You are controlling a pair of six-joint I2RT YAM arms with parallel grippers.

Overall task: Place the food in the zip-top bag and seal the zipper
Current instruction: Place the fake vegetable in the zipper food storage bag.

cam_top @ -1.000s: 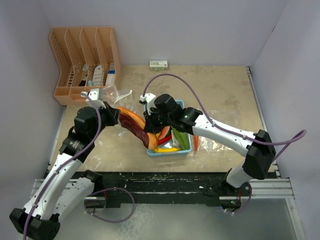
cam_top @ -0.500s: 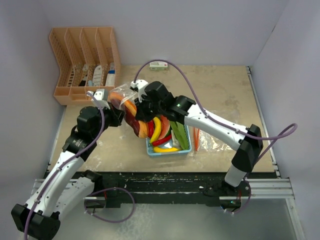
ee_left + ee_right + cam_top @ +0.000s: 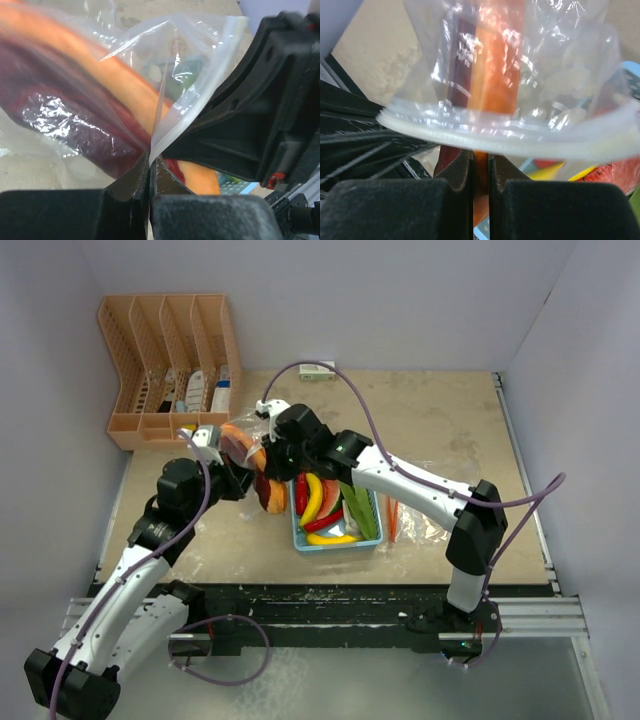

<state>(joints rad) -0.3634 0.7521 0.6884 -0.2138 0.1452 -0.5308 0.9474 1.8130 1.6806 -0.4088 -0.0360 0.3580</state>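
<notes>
One zip-top bag (image 3: 243, 443) held over the counter (image 3: 440, 430), two pieces inside: one orange piece (image 3: 130, 95), one dark red piece (image 3: 65, 105). Left claw (image 3: 150, 167) pinches its film; right claw (image 3: 480, 160) clamps its zipper rim. Two bananas (image 3: 312, 498) in the blue basket (image 3: 372, 543) alongside. Orange rack (image 3: 170, 360) behind, left.

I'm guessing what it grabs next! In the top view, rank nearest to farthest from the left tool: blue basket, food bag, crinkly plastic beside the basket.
1. food bag, pinched in the left tool
2. blue basket, to its right
3. crinkly plastic, past the basket's right side
</notes>
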